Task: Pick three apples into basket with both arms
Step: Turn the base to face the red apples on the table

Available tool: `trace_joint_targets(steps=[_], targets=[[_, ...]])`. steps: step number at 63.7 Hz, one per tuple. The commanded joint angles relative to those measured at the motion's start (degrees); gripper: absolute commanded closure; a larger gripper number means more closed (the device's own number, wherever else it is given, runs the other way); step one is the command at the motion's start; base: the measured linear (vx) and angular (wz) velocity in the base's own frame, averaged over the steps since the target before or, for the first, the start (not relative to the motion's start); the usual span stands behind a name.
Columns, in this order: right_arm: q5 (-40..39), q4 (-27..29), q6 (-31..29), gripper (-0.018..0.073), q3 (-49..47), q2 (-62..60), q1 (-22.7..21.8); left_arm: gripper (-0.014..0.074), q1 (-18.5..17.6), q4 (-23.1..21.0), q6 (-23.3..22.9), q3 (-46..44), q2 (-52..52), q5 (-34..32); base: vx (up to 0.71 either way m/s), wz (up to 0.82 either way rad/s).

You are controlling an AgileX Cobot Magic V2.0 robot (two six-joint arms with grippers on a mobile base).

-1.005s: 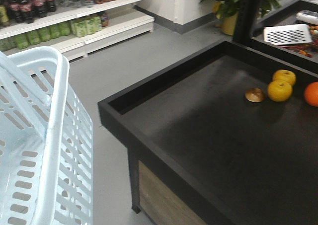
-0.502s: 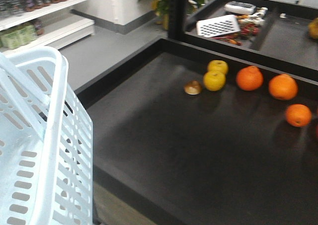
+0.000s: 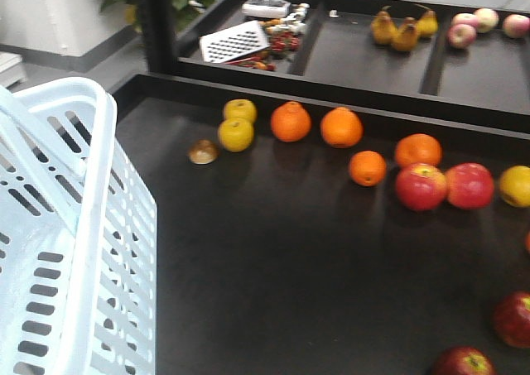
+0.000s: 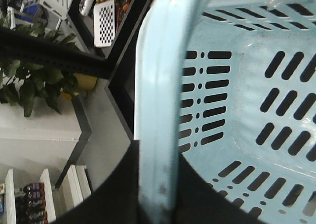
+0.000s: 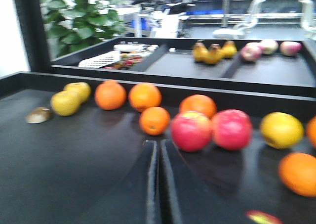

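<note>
The pale blue slotted basket (image 3: 91,226) fills the left of the front view, and its rim (image 4: 160,85) runs down the left wrist view. My left gripper (image 4: 158,184) is shut on that rim, a dark finger (image 4: 123,184) on each side. Two dark-red apples (image 3: 515,319) (image 3: 462,362) lie at the near right of the black table. Two brighter red apples (image 3: 421,186) (image 3: 469,185) sit in the fruit row. My right gripper (image 5: 158,143) is shut and empty, low over the table, pointing at an orange (image 5: 154,120) and those red apples (image 5: 191,130) (image 5: 232,129).
Oranges (image 3: 291,121) (image 3: 341,127) (image 3: 367,167) (image 3: 418,150), yellow fruits (image 3: 236,134) (image 3: 515,185) and a brown piece (image 3: 202,151) line the table's back. The black raised rim (image 3: 364,114) divides off trays holding a white grater (image 3: 234,41), pears (image 3: 400,29) and pale apples (image 3: 462,34).
The front view has swung right along the table: most of the floor and shelves have left the frame, and oranges and red apples have come in. The basket keeps its place in the view.
</note>
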Motion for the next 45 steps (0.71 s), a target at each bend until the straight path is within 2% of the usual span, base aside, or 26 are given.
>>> trace_joint_targets(steps=[1,45], targets=[[-4.3,-0.1,-0.4,0.0568,0.7,-0.4,-0.3,0.0603,-0.3,1.8,-0.5,-1.5,-0.3,-4.1,0.05,-0.48],[-4.3,-0.1,-0.4,0.0568,0.7,-0.4,-0.3,0.0603,-0.3,1.8,-0.5,-1.5,-0.3,-4.1,0.06,-0.37]])
